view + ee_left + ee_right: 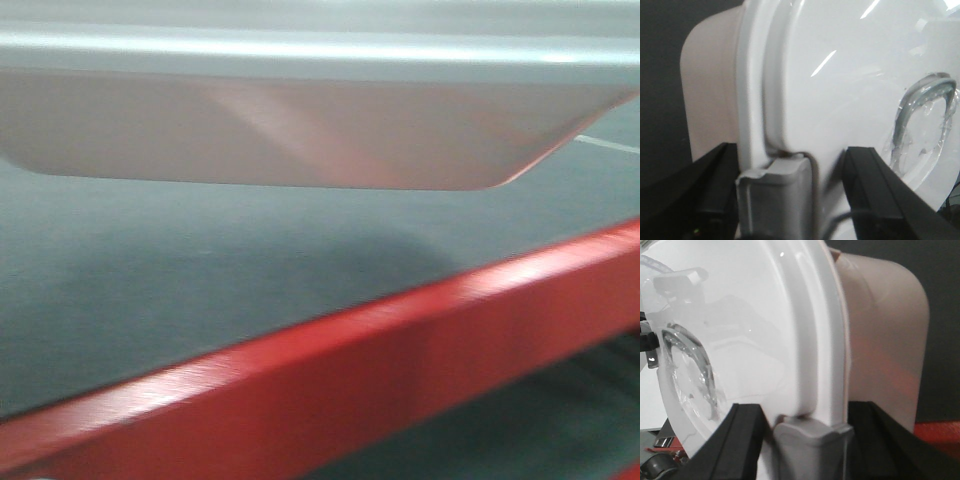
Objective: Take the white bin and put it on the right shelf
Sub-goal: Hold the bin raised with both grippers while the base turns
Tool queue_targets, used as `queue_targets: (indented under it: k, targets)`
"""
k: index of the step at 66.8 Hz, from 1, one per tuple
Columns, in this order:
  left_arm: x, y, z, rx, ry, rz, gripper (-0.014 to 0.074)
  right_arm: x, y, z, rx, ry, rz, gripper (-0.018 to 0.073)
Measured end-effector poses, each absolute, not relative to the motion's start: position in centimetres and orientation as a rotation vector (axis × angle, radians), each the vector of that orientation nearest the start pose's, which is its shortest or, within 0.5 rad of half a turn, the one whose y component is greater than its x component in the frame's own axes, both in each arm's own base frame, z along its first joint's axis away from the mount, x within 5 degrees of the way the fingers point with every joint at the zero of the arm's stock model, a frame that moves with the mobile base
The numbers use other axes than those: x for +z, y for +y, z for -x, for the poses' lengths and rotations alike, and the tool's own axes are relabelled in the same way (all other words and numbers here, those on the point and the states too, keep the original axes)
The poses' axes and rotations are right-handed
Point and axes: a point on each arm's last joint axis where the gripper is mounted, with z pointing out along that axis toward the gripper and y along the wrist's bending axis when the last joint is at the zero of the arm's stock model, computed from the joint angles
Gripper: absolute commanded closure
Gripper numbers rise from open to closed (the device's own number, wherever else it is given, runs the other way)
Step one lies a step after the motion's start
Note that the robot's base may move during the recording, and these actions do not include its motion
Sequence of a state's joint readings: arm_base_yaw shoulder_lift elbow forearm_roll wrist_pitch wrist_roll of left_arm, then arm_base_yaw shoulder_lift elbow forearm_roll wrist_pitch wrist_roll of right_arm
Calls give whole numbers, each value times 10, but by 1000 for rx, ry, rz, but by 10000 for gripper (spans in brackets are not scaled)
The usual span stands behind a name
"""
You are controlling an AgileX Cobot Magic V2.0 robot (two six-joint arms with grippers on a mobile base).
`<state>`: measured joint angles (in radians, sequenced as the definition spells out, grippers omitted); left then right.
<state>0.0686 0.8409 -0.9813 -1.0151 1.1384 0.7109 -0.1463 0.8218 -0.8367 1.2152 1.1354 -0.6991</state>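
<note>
Left wrist view shows you the left claw clamped tight across the lid rim of the white bin. In the front view the bin hangs clear above the red-edged table. Your right claw grips the opposite rim the same way.
</note>
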Motion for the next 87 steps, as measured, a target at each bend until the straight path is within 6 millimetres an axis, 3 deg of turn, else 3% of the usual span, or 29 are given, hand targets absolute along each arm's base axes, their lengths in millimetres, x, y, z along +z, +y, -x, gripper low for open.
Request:
queue_targets:
  k: [87]
  targets:
    - [403, -61, -131, -843, 1983, -531, 316, 379, 58, -134, 1058, 1965, 312, 157]
